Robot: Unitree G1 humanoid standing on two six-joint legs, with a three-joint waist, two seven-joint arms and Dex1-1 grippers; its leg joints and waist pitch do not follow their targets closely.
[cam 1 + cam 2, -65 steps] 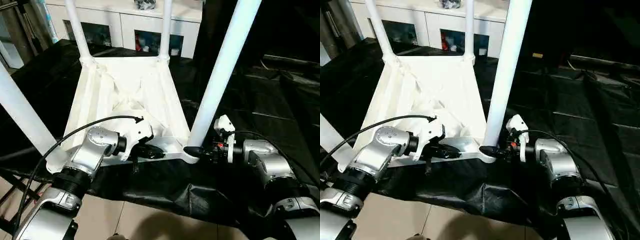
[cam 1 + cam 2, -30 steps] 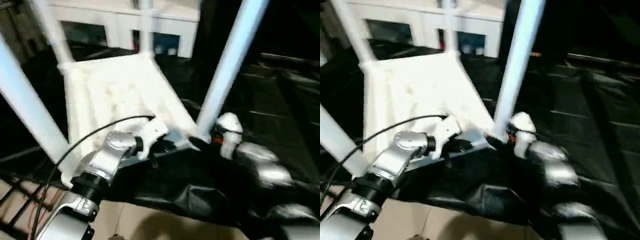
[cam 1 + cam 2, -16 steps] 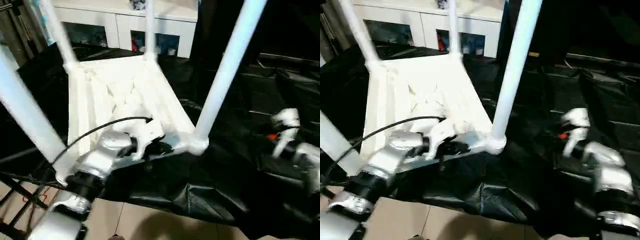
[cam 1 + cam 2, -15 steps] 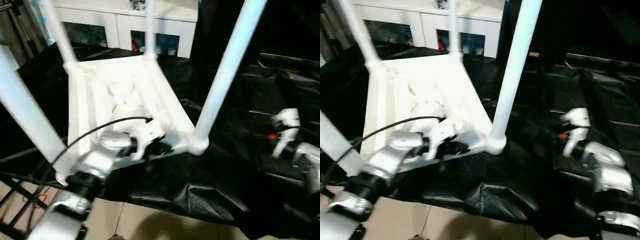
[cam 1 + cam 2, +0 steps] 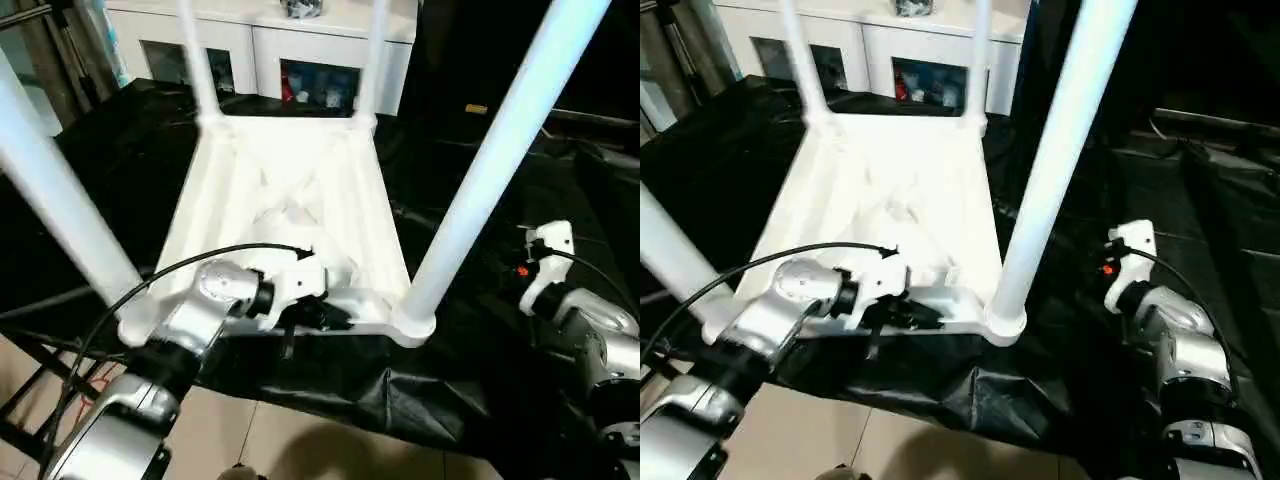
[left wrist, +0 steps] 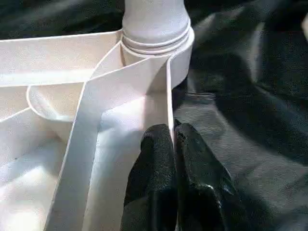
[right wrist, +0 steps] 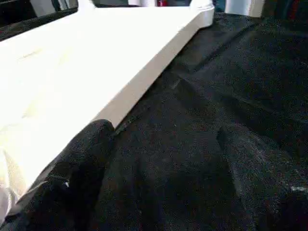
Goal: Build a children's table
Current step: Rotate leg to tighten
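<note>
The children's table (image 5: 290,190) lies upside down on black cloth, ribbed underside up. Its legs stand upright in the corner sockets: two thick near ones (image 5: 490,170) (image 5: 60,210) and two far ones (image 5: 200,70). My left gripper (image 6: 172,132) is shut on the thin near rim wall of the top, one finger (image 6: 156,149) inside and the other outside, close to the near right socket (image 6: 154,33). In the left eye view that gripper (image 5: 322,318) sits at the front rim. My right gripper (image 7: 163,139) stands open over the cloth, right of the table's side, holding nothing.
A white cabinet (image 5: 260,30) with glass-fronted compartments stands behind the table. Black cloth (image 5: 520,130) covers the work surface and hangs over its front edge onto a tiled floor (image 5: 300,440). A black cable (image 5: 150,285) arcs over my left forearm.
The right gripper has come off the base of the near right leg and drawn back to the right. The left gripper keeps its pinch on the rim. The camera view has shifted.
</note>
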